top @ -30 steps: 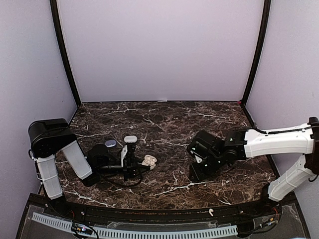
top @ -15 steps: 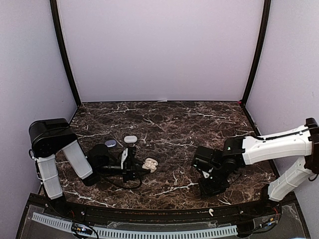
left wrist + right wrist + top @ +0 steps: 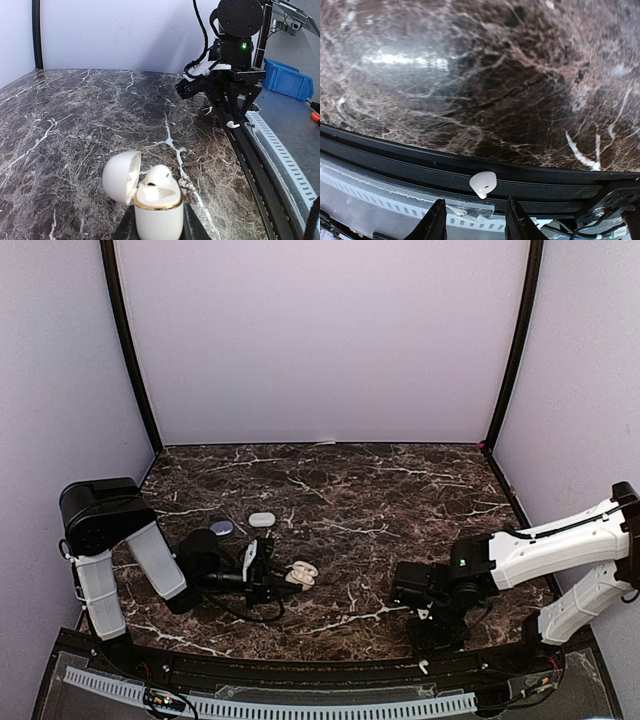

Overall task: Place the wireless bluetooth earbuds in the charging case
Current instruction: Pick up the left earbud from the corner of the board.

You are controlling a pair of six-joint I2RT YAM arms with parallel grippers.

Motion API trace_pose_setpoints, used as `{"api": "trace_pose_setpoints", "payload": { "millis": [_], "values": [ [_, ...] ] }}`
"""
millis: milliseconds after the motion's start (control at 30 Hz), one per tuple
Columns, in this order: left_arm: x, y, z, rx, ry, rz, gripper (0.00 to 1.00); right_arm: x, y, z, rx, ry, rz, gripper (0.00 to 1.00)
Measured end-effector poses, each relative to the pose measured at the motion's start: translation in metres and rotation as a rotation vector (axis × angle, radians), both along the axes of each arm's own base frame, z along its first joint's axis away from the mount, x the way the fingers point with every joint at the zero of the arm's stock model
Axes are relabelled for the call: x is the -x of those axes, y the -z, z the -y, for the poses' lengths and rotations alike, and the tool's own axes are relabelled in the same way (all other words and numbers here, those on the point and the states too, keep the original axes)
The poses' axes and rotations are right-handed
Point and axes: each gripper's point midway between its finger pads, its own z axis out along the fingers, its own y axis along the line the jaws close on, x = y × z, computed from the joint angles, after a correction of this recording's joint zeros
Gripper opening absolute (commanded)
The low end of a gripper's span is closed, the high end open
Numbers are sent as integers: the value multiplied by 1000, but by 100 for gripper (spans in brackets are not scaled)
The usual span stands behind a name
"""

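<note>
While right jaws hang spread, white earbud [image 3: 483, 184] centred just beyond their tips, left jaws pinching case [image 3: 157, 216]

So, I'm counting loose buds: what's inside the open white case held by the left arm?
One white earbud sits in the charging case, rising above its gold rim. Beside it is a dark hollow; the case wall hides whether anything lies deeper.

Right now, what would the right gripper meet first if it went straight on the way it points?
Probably the white earbud on the black edge rail: it lies just ahead of the right gripper, between its open fingers, though depth is unclear.
</note>
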Motion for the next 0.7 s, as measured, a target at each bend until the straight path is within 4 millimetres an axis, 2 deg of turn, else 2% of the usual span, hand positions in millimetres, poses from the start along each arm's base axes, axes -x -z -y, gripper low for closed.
{"api": "trace_pose_setpoints", "payload": {
  "millis": [267, 533, 700],
  "values": [
    [1, -1, 0, 2, 6, 1, 10, 11, 15, 9, 24, 59, -21, 39],
    [1, -1, 0, 4, 6, 2, 10, 10, 19, 3, 3, 100, -11, 40],
    [1, -1, 0, 4, 7, 2, 10, 8, 23, 2, 14, 116, -5, 34]
  ]
}}
